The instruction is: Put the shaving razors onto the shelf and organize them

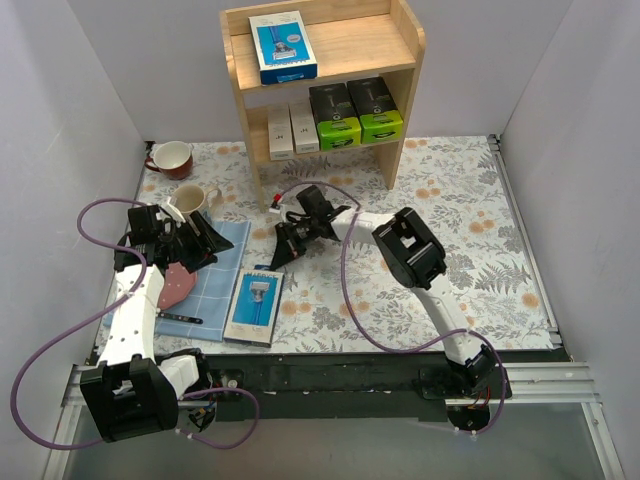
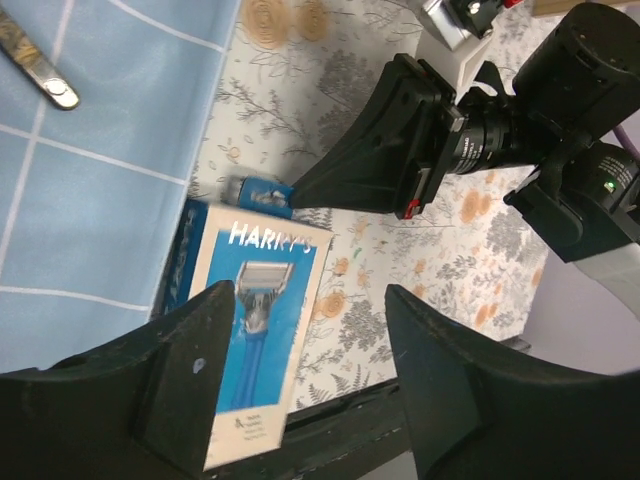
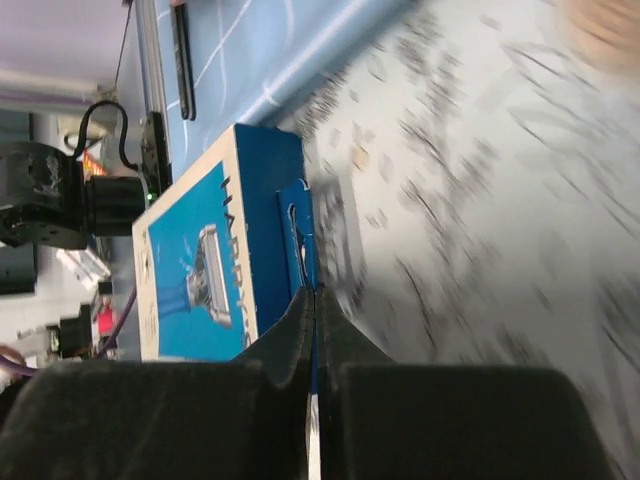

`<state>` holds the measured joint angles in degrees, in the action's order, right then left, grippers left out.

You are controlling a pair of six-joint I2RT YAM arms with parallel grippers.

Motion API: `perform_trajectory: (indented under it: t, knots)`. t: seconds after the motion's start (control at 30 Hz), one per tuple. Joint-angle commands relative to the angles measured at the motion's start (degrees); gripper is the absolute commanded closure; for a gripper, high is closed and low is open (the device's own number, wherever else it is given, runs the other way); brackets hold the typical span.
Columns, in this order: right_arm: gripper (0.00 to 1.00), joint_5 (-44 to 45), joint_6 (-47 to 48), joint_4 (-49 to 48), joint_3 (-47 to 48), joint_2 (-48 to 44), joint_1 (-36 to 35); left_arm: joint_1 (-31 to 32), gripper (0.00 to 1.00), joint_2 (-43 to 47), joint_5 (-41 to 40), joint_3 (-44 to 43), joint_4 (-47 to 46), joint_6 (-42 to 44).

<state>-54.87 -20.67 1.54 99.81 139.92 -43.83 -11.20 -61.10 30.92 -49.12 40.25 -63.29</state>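
Five razor packs (image 1: 334,115) are sitting on the shelf (image 1: 365,45); the sixth pack (image 1: 254,306) is lying on the floral counter (image 1: 450,200), between white walls (image 1: 70,100), touching a blue cloth (image 1: 215,280). The right tool (image 3: 313,310) is clamping its tab; the left tool (image 2: 310,300) is hanging above it, fingers apart.

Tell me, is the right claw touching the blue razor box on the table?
Touching. The right wrist view shows the right gripper pinched shut on the hang tab of the blue razor pack; the left wrist view shows its tip at that tab too.
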Motion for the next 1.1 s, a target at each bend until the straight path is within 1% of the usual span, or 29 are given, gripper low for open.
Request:
perform_trajectory:
  t: [0.0,0.07,0.1,0.13,0.17,0.2,0.23,0.27,0.3,0.33,0.37,0.4,0.43,0.47,0.5,0.53,0.57,0.63,0.67,0.73,0.8,0.93,0.97,1.0,1.07]
  knots:
    - [0.99,8.7,2.8,2.3,-7.9,-8.6,7.3,-0.3,0.42,-1.0,7.8,1.7,-2.6,-1.0]
    - [0.99,12.3,3.3,2.9,-13.0,-13.2,10.5,-0.2,0.48,-1.6,10.6,2.7,-3.4,-2.4]
    - [0.99,14.1,3.4,3.6,-14.5,-14.9,11.5,0.9,0.52,-2.1,12.1,3.3,-4.5,-2.9]
    - [0.99,15.8,3.6,5.2,-16.1,-18.2,13.3,1.9,0.61,-2.4,12.7,3.5,-5.0,-3.2]
    - [0.99,19.1,3.6,5.9,-19.7,-20.0,14.1,2.8,0.68,-2.9,13.0,3.6,-5.5,-3.8]
    - [0.99,20.8,3.7,6.9,-21.5,-21.8,14.8,4.9,0.78,-3.2,13.4,3.6,-6.5,-3.9]
    - [0.99,22.5,3.6,8.5,-23.6,-25.4,16.0,6.4,0.9,-4.4,13.7,3.4,-6.9,-4.1]
    - [0.99,25.1,3.2,9.1,-27.9,-27.3,16.4,7.9,1.0,-4.9,13.6,3.2,-7.4,-4.2]
    - [0.99,26.1,2.7,9.4,-30.8,-29.3,16.6,11.3,1.0,-5.5,13.6,2.8,-8.2,-4.0]
    - [0.95,26.9,2.3,9.4,-33.5,-33.5,16.7,13.9,1.0,-6.9,14.9,2.2,-8.9,-3.9]
    - [0.9,27.3,1.7,9.7,-36.1,-35.6,16.5,15.8,1.0,-7.5,15.8,1.9,-9.6,-3.8]
    - [0.86,26.1,0.4,8.9,-42.0,-37.7,16.3,19.5,1.0,-8.3,16.5,1.6,-10.6,-3.7]
    - [0.8,24.0,-0.1,7.6,-44.7,-41.4,15.1,21.5,1.0,-9.4,16.7,1.1,-11.1,-3.3]
    - [0.76,20.1,-0.5,4.0,-47.7,-43.1,14.2,23.2,1.0,-9.9,15.8,1.0,-11.4,-2.9]
    - [0.71,19.8,-1.0,2.3,-50.5,-45.9,13.2,26.4,1.0,-10.3,14.8,1.0,-11.7,-2.7]
    - [0.62,19.7,-0.7,1.5,-50.6,-46.8,11.9,27.6,1.0,-10.6,13.3,1.3,-11.8,-2.3]
    - [0.6,17.9,-0.1,-0.3,-50.4,-47.3,11.3,28.6,1.0,-11.1,10.4,2.1,-11.9,-2.4]
    - [0.55,15.2,-1.1,-1.0,-49.1,-47.1,11.1,30.2,1.0,-11.7,8.8,3.4,-11.9,-3.3]
    - [0.55,12.7,-1.3,-0.9,-48.3,-46.8,11.1,30.6,1.0,-12.0,8.8,4.9,-12.1,-3.7]
    - [0.55,13.1,1.9,1.3,-45.2,-46.8,11.2,32.2,1.0,-12.5,8.8,5.9,-12.7,-4.5]
    - [0.56,16.2,4.0,5.1,-43.6,-47.5,12.0,33.2,1.0,-12.5,8.5,7.0,-13.4,-5.8]
    - [0.57,20.8,7.9,8.8,-41.4,-48.3,14.9,33.3,1.0,-12.4,8.9,8.1,-13.6,-6.8]
    - [0.57,21.9,8.9,8.9,-41.0,-48.3,15.3,33.2,0.84,-12.2,9.3,8.4,-13.4,-6.9]
    - [0.57,21.7,9.2,8.5,-40.9,-47.7,15.6,33.2,0.7,-11.9,9.9,9.0,-13.4,-7.7]
    - [0.55,20.9,9.0,5.8,-40.1,-46.2,16.5,33.3,0.51,-11.1,10.3,11.1,-13.4,-8.5]
